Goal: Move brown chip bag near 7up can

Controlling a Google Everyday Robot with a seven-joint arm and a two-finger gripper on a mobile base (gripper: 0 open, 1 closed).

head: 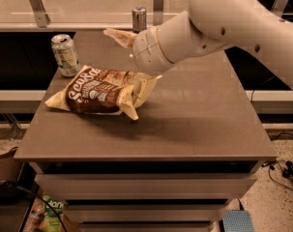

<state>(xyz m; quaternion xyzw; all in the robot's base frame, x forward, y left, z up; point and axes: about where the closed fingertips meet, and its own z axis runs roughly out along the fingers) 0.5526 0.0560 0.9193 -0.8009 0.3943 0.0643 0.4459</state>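
Note:
The brown chip bag (pixel 100 91) lies flat on the brown table (pixel 184 124), left of the middle, its pale yellow ends pointing left and right. The 7up can (pixel 65 54) stands upright just behind the bag's left end, close to it but apart. My gripper (pixel 129 45) hangs above and behind the bag's right end at the end of the white arm. It is open, and one tan finger (pixel 118 34) points left, clear of the bag. The other finger is hidden by the wrist and the bag's end.
A slimmer silver can (pixel 139 19) stands at the table's back edge, just behind my gripper. A glass railing with metal posts (pixel 36 6) runs behind the table. Drawers sit under the tabletop. Snack packets (pixel 51 211) lie on the floor at the lower left.

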